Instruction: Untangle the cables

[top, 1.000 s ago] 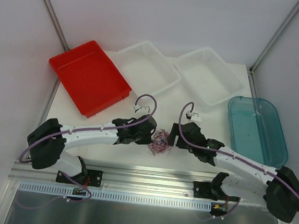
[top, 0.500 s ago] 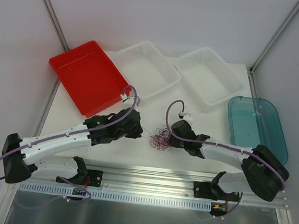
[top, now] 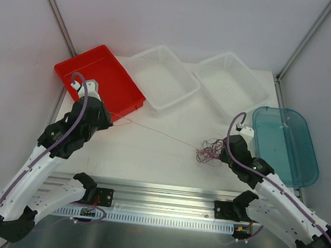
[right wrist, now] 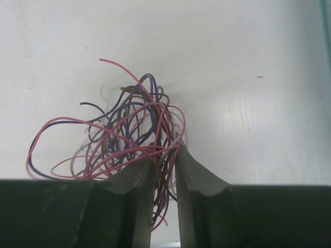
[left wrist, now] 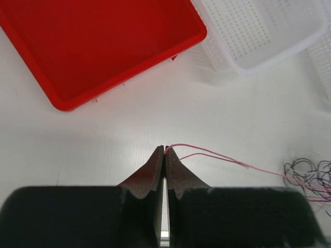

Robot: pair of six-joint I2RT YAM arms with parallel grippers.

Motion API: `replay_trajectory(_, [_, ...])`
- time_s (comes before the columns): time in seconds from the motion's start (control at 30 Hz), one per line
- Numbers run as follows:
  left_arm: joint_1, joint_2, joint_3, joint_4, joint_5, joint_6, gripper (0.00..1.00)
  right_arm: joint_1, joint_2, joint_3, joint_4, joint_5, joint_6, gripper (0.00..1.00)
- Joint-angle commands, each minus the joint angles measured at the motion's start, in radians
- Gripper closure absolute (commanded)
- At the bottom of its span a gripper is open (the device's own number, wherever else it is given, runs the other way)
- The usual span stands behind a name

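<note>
The cables (top: 209, 152) show at the far left as just one thin pink wire (left wrist: 207, 153). The left fingers (left wrist: 155, 173) are squeezed tight on the end of it, just in front of the red tray (top: 96, 89). Only the very tips hold it. The wire is thin and smooth, so it could slip out if the arm pulls harder.

From there the pink wire runs in a straight, tight-looking line across the white tabletop (top: 151, 157), in front of the two white baskets (top: 164, 77). A line this tight may stretch or snap if something holds its other end fast.

That other end goes into the rest of the cables, a small bunch of red, pink, purple and dark loops. The bunch lies right of the middle, just beside the teal tub (top: 285, 143). The right fingers (right wrist: 196, 175) are partly closed around the near side of the bunch, with several loops caught between them. If the pink wire is one of those loops, it likely cannot slide free. If it goes around other wires, more pulling could make the knot tighter. If the hold is weak, the whole bunch could drag to the left.
</note>
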Motion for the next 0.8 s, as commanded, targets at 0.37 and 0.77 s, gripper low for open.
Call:
replay_trajectory(0.37, [0.221, 0.018, -0.039, -0.121, -0.014, 0.122, 1.0, -0.08, -0.133, 0.162, -0.343, 0.132, -0.146, 0.54])
replay_trajectory(0.77, [0.286, 0.01, 0.015, -0.16, 0.006, 0.171, 1.0, -0.113, -0.103, 0.27, -0.41, 0.1, -0.177, 0.48])
